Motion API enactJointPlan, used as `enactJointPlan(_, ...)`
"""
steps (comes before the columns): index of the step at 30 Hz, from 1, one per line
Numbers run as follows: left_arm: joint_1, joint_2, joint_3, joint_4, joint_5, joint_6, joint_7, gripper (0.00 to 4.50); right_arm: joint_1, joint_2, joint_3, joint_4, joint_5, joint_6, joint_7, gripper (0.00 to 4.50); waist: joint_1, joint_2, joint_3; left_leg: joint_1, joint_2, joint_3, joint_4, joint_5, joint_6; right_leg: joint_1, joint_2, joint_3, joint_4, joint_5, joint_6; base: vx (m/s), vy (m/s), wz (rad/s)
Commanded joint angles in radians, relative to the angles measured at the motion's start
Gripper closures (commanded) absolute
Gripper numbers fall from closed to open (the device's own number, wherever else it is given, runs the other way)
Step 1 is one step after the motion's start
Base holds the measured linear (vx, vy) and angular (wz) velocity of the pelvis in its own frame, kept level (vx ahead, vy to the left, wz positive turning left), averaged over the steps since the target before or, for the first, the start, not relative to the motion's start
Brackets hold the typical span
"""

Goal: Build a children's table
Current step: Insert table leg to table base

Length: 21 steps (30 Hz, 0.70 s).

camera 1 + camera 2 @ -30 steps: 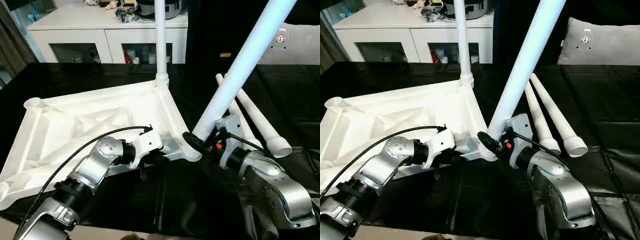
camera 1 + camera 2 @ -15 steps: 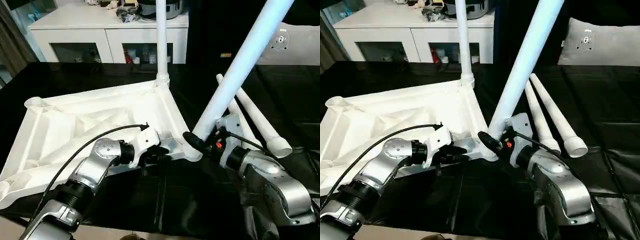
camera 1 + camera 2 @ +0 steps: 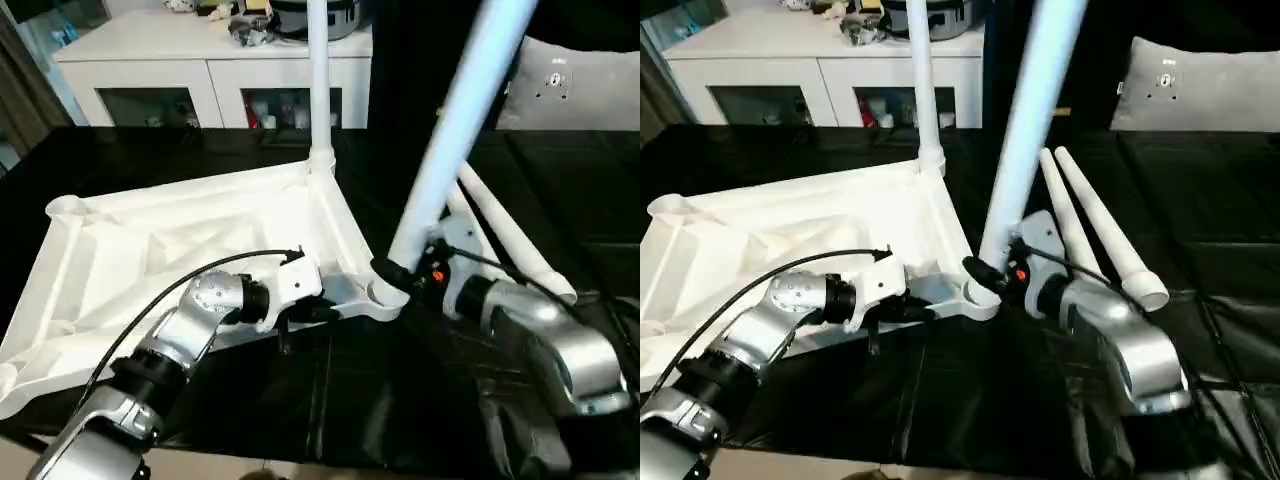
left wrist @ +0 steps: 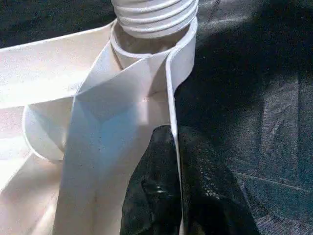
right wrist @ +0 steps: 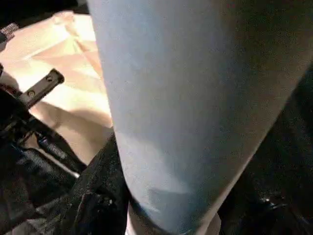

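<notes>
my left gripper pinches the thin rim of the tabletop, one black finger on each side of the wall, just beside the near corner socket. my right gripper is clamped around the base of a tilted leg, whose ribbed end sits at the mouth of that socket and leans away to my right. the tabletop lies ribbed side up on the black cloth, its far corner socket already filled by an upright leg, the left corner socket open. two spare legs lie side by side on the cloth just past my right wrist. bare cloth spreads in front of the near edge. a white cabinet stands well behind, a grey cushion off to the right.
</notes>
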Motion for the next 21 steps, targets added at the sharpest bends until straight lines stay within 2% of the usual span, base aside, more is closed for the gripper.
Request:
enactJointPlan(1, 0.008, 0.025, -0.03, 0.031, 0.04, 0.0, -0.04, 4.5, -0.019, -0.005, 0.021, 0.031, -0.01, 0.015, 0.029, 2.59, 0.001, -0.023, -0.052, 0.013, 0.053, -0.017, -0.076, -0.248, -0.01, 0.035, -0.077, 0.037, -0.097, -0.333, -0.161, 0.0, 0.0, 0.0)
enactJointPlan(2, 0.014, 0.032, -0.033, 0.015, 0.017, -0.028, -0.092, 4.5, -0.038, -0.006, 0.026, 0.058, -0.007, 0.014, 0.048, 2.59, 0.001, -0.02, -0.053, 0.011, 0.053, -0.017, -0.077, -0.239, -0.01, 0.036, -0.077, 0.036, -0.094, -0.309, -0.167, 0.0, 0.0, 0.0)
enactJointPlan(3, 0.017, 0.036, -0.036, 0.007, 0.01, -0.036, -0.113, 4.5, -0.046, -0.007, 0.029, 0.069, -0.005, 0.012, 0.059, 2.59, 0.0, -0.026, -0.055, 0.009, 0.053, -0.016, -0.075, -0.221, -0.006, 0.038, -0.076, 0.036, -0.091, -0.273, -0.176, 0.0, 0.0, 0.0)
enactJointPlan(5, 0.016, 0.041, -0.043, 0.001, 0.006, -0.045, -0.134, 4.5, -0.057, -0.008, 0.035, 0.083, -0.005, 0.012, 0.073, 2.59, 0.002, -0.025, -0.056, 0.011, 0.054, -0.015, -0.074, -0.213, -0.001, 0.036, -0.075, 0.036, -0.088, -0.234, -0.189, 0.0, 0.0, 0.0)
enactJointPlan(6, 0.012, 0.041, -0.047, 0.004, 0.009, -0.05, -0.14, 4.5, -0.062, -0.008, 0.038, 0.088, 0.001, 0.018, 0.085, 2.59, 0.0, -0.03, -0.056, 0.011, 0.055, -0.013, -0.073, -0.204, 0.002, 0.037, -0.075, 0.035, -0.085, -0.207, -0.198, 0.0, 0.0, 0.0)
enactJointPlan(10, -0.015, 0.039, -0.063, 0.034, 0.034, -0.092, -0.15, 4.5, -0.074, -0.022, 0.066, 0.103, 0.01, 0.043, 0.141, 2.59, 0.008, -0.029, -0.057, 0.014, 0.057, -0.011, -0.072, -0.191, 0.012, 0.039, -0.075, 0.035, -0.081, -0.166, -0.211, 0.0, 0.0, 0.0)
enactJointPlan(11, -0.026, 0.039, -0.068, 0.042, 0.044, -0.102, -0.153, 4.5, -0.075, -0.022, 0.069, 0.11, 0.011, 0.047, 0.154, 2.59, 0.01, -0.034, -0.057, 0.013, 0.057, -0.01, -0.072, -0.188, 0.012, 0.04, -0.075, 0.035, -0.08, -0.162, -0.211, 0.0, 0.0, 0.0)
enactJointPlan(12, -0.033, 0.039, -0.07, 0.047, 0.049, -0.109, -0.156, 4.5, -0.076, -0.021, 0.069, 0.117, 0.011, 0.048, 0.162, 2.59, 0.013, -0.031, -0.057, 0.015, 0.059, -0.011, -0.072, -0.189, 0.01, 0.039, -0.077, 0.035, -0.08, -0.161, -0.212, 0.0, 0.0, 0.0)
enactJointPlan(13, -0.043, 0.037, -0.072, 0.058, 0.056, -0.113, -0.155, 4.5, -0.079, -0.024, 0.073, 0.123, 0.006, 0.045, 0.17, 2.59, 0.012, -0.036, -0.055, 0.014, 0.059, -0.01, -0.073, -0.194, 0.01, 0.039, -0.076, 0.035, -0.082, -0.167, -0.211, 0.0, 0.0, 0.0)
enactJointPlan(18, -0.075, 0.031, -0.076, 0.114, 0.086, -0.147, -0.14, 4.5, -0.088, -0.05, 0.085, 0.13, -0.005, 0.046, 0.197, 2.59, 0.021, -0.038, -0.05, 0.023, 0.061, -0.01, -0.078, -0.26, -0.022, 0.034, -0.08, 0.038, -0.093, -0.285, -0.185, 0.0, 0.0, 0.0)
enactJointPlan(20, -0.078, 0.033, -0.077, 0.122, 0.086, -0.154, -0.141, 4.5, -0.089, -0.064, 0.085, 0.125, -0.005, 0.053, 0.208, 2.59, 0.02, -0.041, -0.05, 0.02, 0.062, -0.012, -0.082, -0.265, -0.028, 0.037, -0.08, 0.037, -0.092, -0.292, -0.177, 0.0, 0.0, 0.0)
enactJointPlan(21, -0.079, 0.034, -0.078, 0.126, 0.084, -0.159, -0.142, 4.5, -0.091, -0.076, 0.084, 0.121, -0.004, 0.061, 0.22, 2.59, 0.021, -0.043, -0.05, 0.023, 0.063, -0.011, -0.082, -0.27, -0.03, 0.035, -0.079, 0.037, -0.092, -0.292, -0.175, 0.0, 0.0, 0.0)
